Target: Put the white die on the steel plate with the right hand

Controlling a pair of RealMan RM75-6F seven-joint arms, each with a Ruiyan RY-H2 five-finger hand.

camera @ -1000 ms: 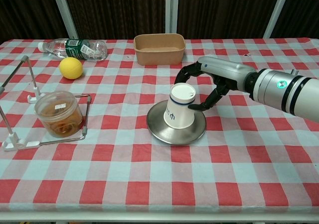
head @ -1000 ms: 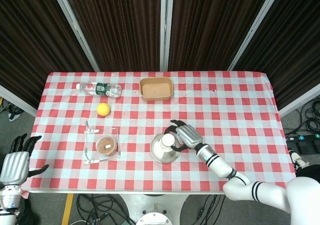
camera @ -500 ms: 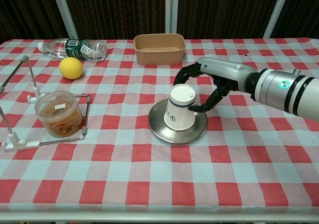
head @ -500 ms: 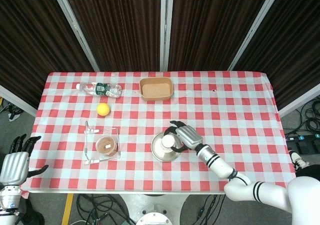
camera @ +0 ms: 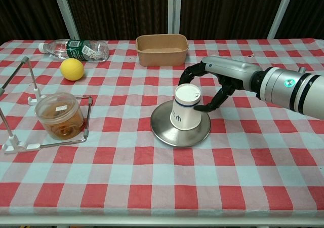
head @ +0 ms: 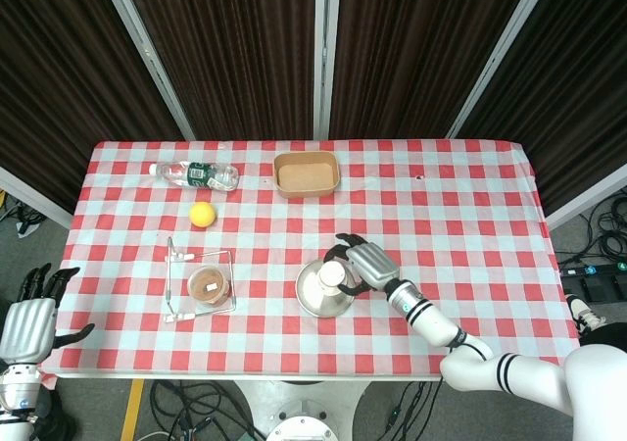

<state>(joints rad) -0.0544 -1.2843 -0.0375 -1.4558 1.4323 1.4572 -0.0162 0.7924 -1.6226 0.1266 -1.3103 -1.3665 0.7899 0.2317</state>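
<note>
1. 2 hands are showing: the right hand (camera: 210, 83) is reaching over the middle of the table (camera: 253, 157), and the left hand (head: 29, 316) is hanging off the table's near left corner.
2. The right hand is curling around a white cup (camera: 185, 109), the only white thing at the plate. Its thumb is touching the cup's right side and its fingers (camera: 183, 79) are arching behind the top, so it is gripping the cup.
3. The white cup is standing mouth down and nearly upright on the steel plate (camera: 164, 131), just right of the plate's centre.
4. The left hand is holding nothing, its fingers spread apart.
5. A clear jar (camera: 59, 115) with brown contents is sitting inside a wire frame (camera: 20, 147), well to the left of the plate.
6. A yellow ball (camera: 72, 69) is lying near a toppled water bottle (camera: 76, 49) at the far left, and a brown paper tray (camera: 162, 49) is sitting beyond the plate.
</note>
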